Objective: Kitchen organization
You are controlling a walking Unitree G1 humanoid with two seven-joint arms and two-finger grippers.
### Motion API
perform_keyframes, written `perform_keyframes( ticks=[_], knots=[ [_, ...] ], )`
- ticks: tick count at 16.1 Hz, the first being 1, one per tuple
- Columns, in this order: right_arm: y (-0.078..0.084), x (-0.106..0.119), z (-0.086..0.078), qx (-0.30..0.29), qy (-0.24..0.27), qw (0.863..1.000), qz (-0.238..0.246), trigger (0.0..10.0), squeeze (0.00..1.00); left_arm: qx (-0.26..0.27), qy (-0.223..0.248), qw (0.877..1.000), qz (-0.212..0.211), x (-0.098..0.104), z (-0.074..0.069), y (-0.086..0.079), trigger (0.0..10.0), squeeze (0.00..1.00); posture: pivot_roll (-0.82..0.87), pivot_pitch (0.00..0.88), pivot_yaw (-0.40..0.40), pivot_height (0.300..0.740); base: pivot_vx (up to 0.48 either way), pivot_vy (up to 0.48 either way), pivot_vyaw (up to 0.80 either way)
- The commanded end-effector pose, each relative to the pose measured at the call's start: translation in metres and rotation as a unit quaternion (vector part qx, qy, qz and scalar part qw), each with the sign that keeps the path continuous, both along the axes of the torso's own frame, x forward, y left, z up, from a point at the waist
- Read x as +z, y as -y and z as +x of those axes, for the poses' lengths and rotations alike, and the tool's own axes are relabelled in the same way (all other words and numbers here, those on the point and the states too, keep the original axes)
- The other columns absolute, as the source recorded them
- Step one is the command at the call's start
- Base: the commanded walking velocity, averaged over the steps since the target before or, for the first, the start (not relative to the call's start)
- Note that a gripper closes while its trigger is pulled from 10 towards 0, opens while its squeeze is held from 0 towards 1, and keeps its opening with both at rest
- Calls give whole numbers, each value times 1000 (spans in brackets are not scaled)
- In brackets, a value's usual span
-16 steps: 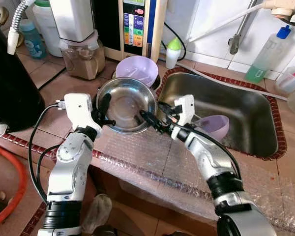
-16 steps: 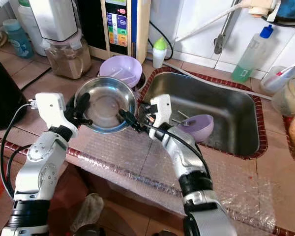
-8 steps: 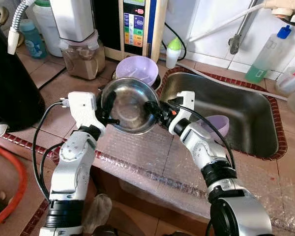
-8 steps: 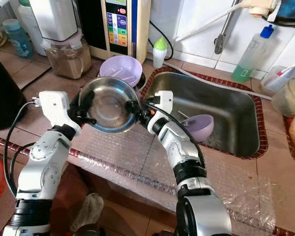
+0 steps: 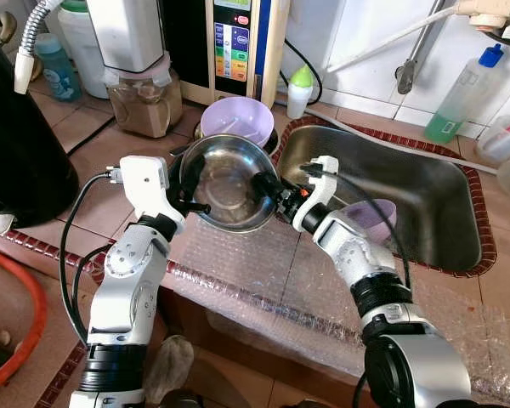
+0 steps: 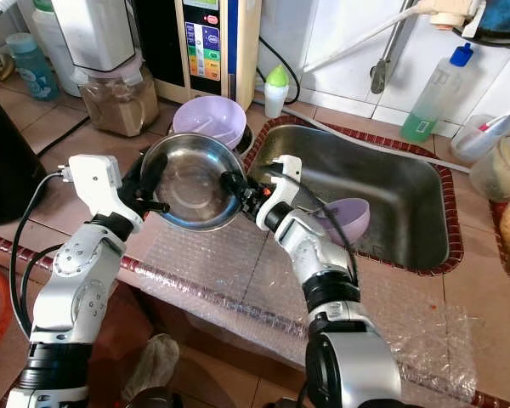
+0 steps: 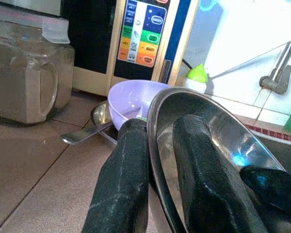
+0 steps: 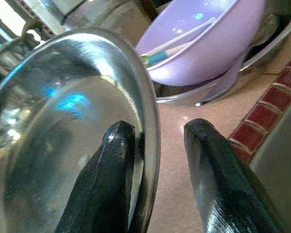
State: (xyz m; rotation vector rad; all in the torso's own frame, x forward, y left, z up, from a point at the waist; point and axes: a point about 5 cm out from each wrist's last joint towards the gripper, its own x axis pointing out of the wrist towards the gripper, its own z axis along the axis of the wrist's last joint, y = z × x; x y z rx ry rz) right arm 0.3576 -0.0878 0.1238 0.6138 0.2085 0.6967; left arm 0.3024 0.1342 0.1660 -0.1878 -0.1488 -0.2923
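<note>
Left eye view: a steel bowl [image 5: 229, 181] is held tilted above the counter's front edge, beside the sink [image 5: 459, 223]. The left gripper [image 5: 184, 194] pinches its rim; the right gripper [image 5: 267, 189] straddles the opposite rim, fingers apart. It looks light, rigid and slippery, so the rim seems the best hold.

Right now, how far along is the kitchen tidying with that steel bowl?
Done: the steel bowl is off the counter, tilted. In hand: the left gripper pinches its rim on one side, while the right gripper straddles the opposite rim, outer finger apart from it. Left: setting it down somewhere; one purple bowl sits behind on the counter, another purple bowl lies in the sink.
</note>
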Motion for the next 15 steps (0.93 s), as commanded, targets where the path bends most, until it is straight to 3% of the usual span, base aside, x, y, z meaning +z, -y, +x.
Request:
perform_keyframes(
  ticks=[1, 9, 12, 13, 14, 15],
  knots=[
    [1, 6, 2, 10, 7, 1000, 6, 0, 0, -13, 36, 999, -8, 15, 1, 4, 0, 0, 96, 0, -38, 740, 0, 0, 0],
    [10, 13, 1, 21, 8, 999, 37, 0, 0, -15, 36, 999, 6, 12, 1, 8, 0, 0, 90, 0, -61, 740, 0, 0, 0],
    [17, 14, 1, 3, 3, 999, 51, 0, 0, -15, 31, 999, 11, 8, 0, 8, 0, 0, 90, 0, -60, 740, 0, 0, 0],
    [22, 15, 4, -30, 15, 999, 41, 0, 0, -22, 32, 999, 19, 8, 0, 9, 0, 0, 91, 0, -54, 740, 0, 0, 0],
    [24, 16, 6, -47, 18, 998, 44, 0, 0, -25, 35, 999, 26, 10, 0, 10, 0, 137, 93, 0, -49, 740, 0, 0, 0],
    [28, 23, 9, -74, 26, 995, 61, 0, 0, -41, 43, 997, 39, 14, 0, 12, 7059, 1000, 95, 0, -38, 740, 0, 0, 0]
  ],
)
